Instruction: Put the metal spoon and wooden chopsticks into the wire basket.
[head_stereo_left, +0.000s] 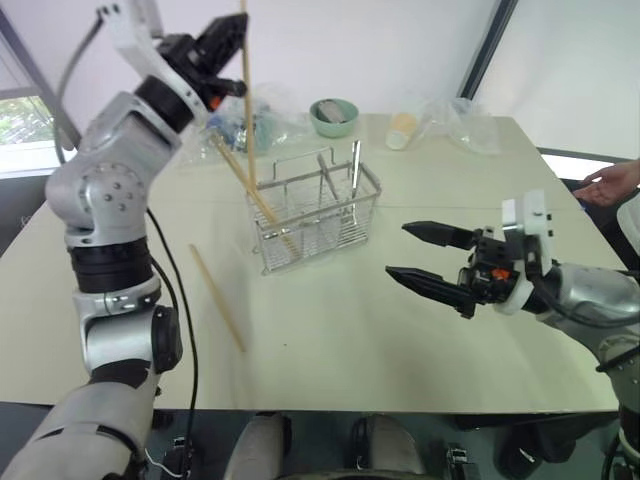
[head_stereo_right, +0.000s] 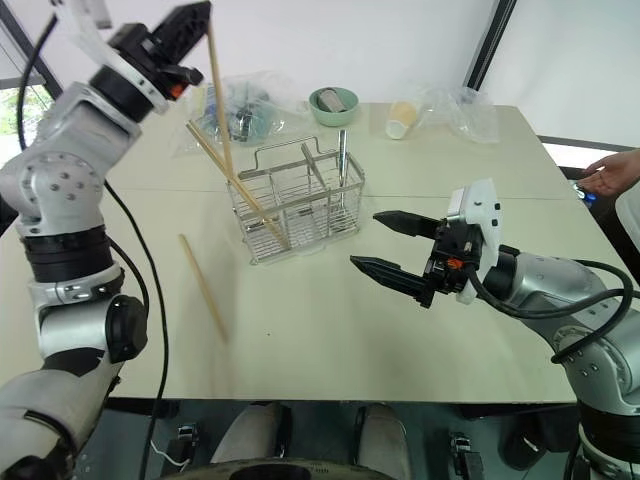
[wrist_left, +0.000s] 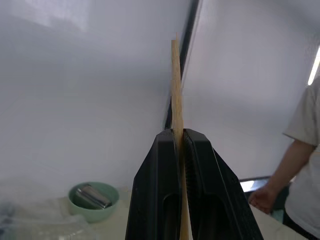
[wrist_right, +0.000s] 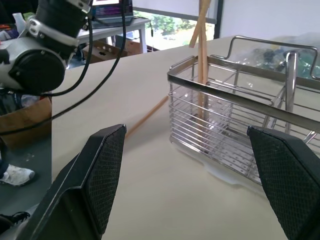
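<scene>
The left gripper (head_stereo_left: 228, 40) has its fingers clamped on one of the wooden chopsticks (head_stereo_left: 246, 95), held upright with its tip in the air, clear of the wire basket (head_stereo_left: 315, 215). Another lies on the table (head_stereo_left: 400, 330). The right gripper (head_stereo_left: 425, 258) waits, fingers apart.

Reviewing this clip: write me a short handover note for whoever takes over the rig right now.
Left gripper: shut on a chopstick, held upright, with its lower end in the air, not yet in the wire basket.
Right gripper: open, empty, hovering to the right of the basket.
Done: two chopsticks lean in the basket's left end; the metal spoon stands in the back right compartment.
Left: put the held chopstick in the basket, then pick up the last chopstick lying on the table left of the basket.
</scene>
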